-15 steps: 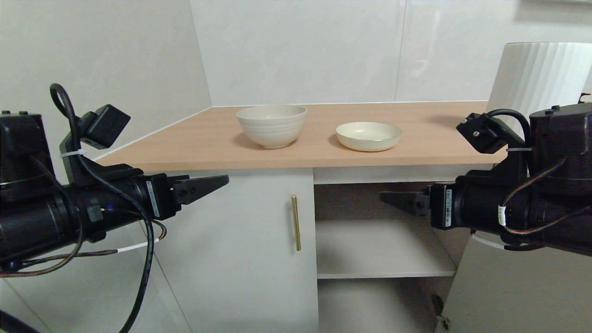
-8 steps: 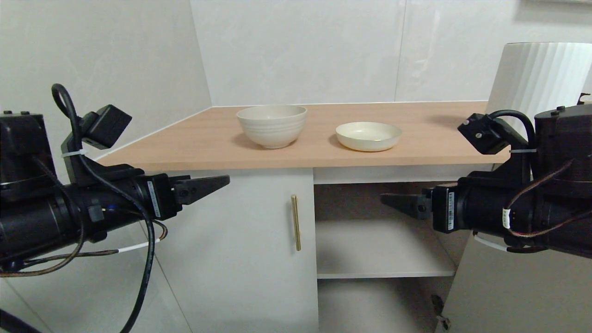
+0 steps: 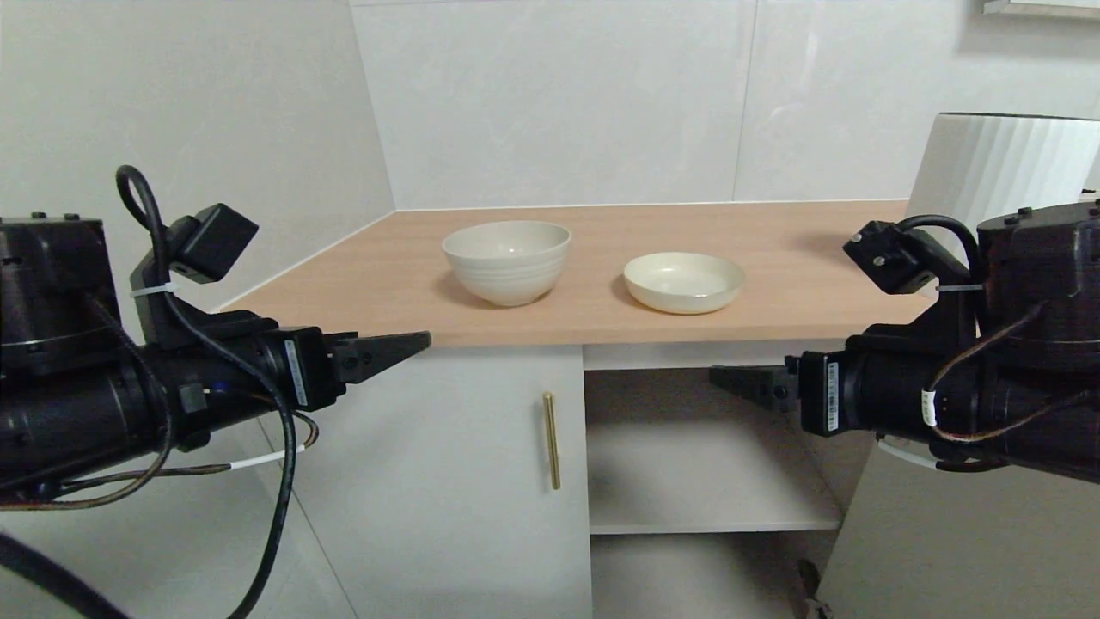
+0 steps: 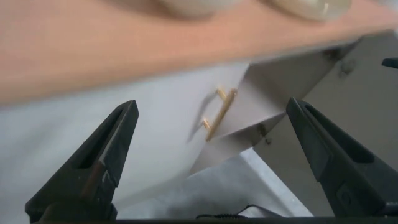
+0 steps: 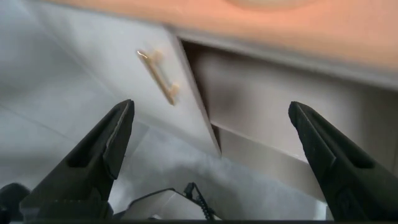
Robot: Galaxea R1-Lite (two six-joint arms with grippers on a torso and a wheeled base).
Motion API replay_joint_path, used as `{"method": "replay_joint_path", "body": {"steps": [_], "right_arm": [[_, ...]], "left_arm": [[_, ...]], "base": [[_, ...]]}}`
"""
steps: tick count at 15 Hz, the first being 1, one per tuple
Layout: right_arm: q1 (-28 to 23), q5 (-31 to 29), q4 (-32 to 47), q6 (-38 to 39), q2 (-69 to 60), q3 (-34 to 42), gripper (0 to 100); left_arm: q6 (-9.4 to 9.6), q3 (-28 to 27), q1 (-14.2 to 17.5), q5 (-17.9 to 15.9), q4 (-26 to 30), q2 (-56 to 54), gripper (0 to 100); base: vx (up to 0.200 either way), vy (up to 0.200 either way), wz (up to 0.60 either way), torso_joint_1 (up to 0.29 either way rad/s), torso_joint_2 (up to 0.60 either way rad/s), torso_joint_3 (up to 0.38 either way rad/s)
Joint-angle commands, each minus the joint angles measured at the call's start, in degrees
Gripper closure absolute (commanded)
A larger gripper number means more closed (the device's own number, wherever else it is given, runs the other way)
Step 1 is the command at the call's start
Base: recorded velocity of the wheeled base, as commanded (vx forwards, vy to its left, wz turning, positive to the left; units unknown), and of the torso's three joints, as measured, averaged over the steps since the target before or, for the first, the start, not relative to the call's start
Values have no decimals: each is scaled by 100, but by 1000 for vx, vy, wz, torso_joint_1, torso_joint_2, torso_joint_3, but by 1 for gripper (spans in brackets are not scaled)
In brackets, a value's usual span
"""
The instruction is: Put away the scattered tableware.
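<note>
We record the left gripper (image 3: pixel 411 346) nearest to us, level before the upper part of the closed cabinet door (image 3: pixel 447 481), just below the counter's front edge. Its fingers (image 4: pixel 102 165) stand wide apart with nothing between them. The right gripper (image 3: pixel 729 378) faces it from the opposite side, in front of the open compartment (image 3: pixel 705 404). Its fingers (image 5: pixel 99 158) are likewise spread wide and hold nothing. The two grippers are well apart, tips pointing toward each other.

Behind them we note the white cabinet. The closed door carries a slim brass handle (image 3: pixel 550 440), set upright near its right edge. Beside it the compartment stands open, with a pale shelf (image 3: pixel 713 481) across it. An open door panel (image 3: pixel 945 550) hangs at the far right.

On the wooden countertop (image 3: pixel 799 258) above rest the task's pieces. A deep, ribbed cream bowl (image 3: pixel 506 260) sits upright over the closed door. A shallow cream dish (image 3: pixel 684 281) sits to its right, over the open compartment. The two are near each other, not touching, and both sit back from the front edge. A white ribbed cylinder (image 3: pixel 997 163) stands at the counter's right end. Pale tiled wall (image 3: pixel 559 103) closes the scene behind.
</note>
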Motion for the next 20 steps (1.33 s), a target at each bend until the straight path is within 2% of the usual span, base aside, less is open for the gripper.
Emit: {"method": "replay_joint_path", "body": {"steps": [1,7,10,11,13,15,16,17,18,19,20], "right_arm": [[-3,4,-1,1,35,4,0],[-29,4,-10,1,123,-5,0],[-214,13,-238,-17,263,-5,0],[-363,13,-379,-131,404,-57,0],[-671,4,-695,-316,852,-523,0],[-733,-127,-352,-280,1151,-1156,0],[-750,-206,17,-263,1186,-1349,0],[-750,-286,483,-78,1292,-1604,0],[-750,-426,896,256,1415,-1842,0],[-768,-611,1142,344,1546,-2044,0],[-803,-804,1195,361,1652,-2140,0]], "left_arm": [[-2,0,0,-1,-1,26,0],[-2,-9,-18,16,16,132,0],[-2,-220,-36,16,183,193,0],[-2,-484,-115,16,500,264,0],[-2,-1539,-185,43,1546,606,0],[-19,-2831,-194,201,2890,976,0],[-37,-3156,-194,368,3374,1081,0],[-90,-3279,-220,465,3699,1283,0],[-151,-3261,-387,649,3778,1459,0],[-371,-3323,-396,930,3752,1573,0],[-731,-3516,-414,1247,3725,1740,0]], "base": [[0,0,0,168,-549,-295],[0,0,0,176,-478,-285],[0,0,0,98,-243,-142],[0,0,0,27,-66,-46],[0,0,0,0,0,0],[0,0,0,0,0,0],[0,0,0,0,0,0],[0,0,0,0,0,0],[0,0,0,0,0,0],[0,0,0,0,0,0],[0,0,0,0,0,0]]}}
